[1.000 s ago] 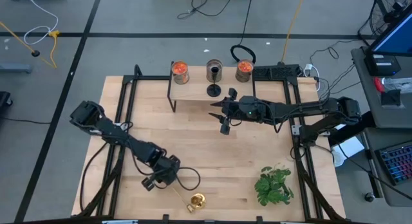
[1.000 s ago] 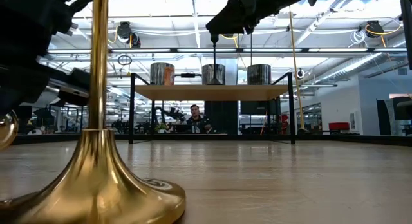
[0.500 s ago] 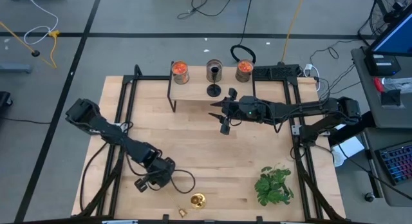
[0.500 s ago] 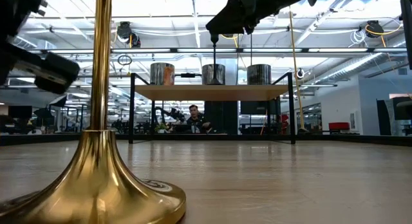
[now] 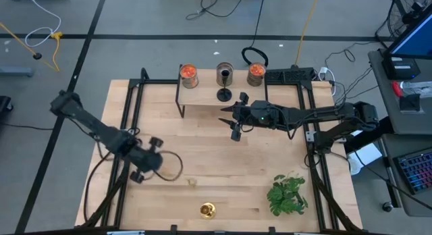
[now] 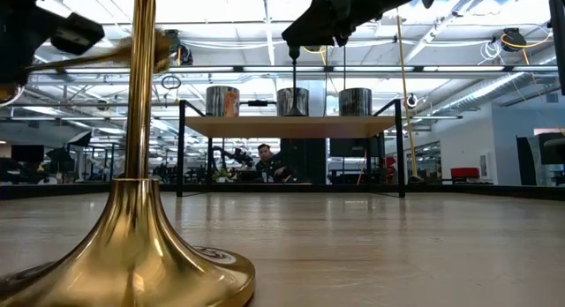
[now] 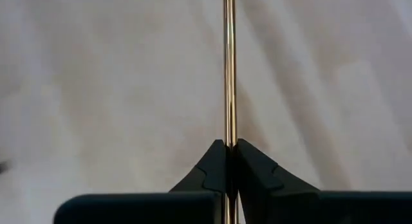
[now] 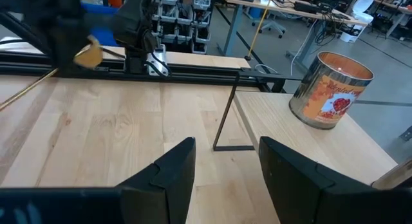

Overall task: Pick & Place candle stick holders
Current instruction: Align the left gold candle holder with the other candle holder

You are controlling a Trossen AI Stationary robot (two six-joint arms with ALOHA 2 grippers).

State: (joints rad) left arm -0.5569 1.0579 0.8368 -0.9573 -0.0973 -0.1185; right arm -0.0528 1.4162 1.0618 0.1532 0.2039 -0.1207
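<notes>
Left end effector point(image 7: 230, 150): you have it clenched on a gold holder's thin stem point(image 7: 228, 63), lower left of the high view.
Stem axis: runs crosswise to the fingers.
Right end effector point(image 5: 236, 120): released, near the shelf point(image 5: 202, 96).
Second gold holder point(image 5: 206, 210): upright, bottom centre of desk point(image 5: 202, 147).

1. Left gripper point(image 5: 162, 162) sits toward nine o'clock of the table, fingers point(image 7: 219, 166) pinched together.
2. Right gripper point(image 5: 228, 121) hovers toward twelve o'clock, fingers point(image 8: 174, 166) parted.

Three candle stick holders, each in a different place

One gold holder point(image 5: 207, 210) stood upright near the table's front edge; a second gold holder point(image 7: 228, 89) was clamped by its thin stem, lifted and horizontal; the black holder point(image 5: 223, 94) stood on the small shelf.
</notes>
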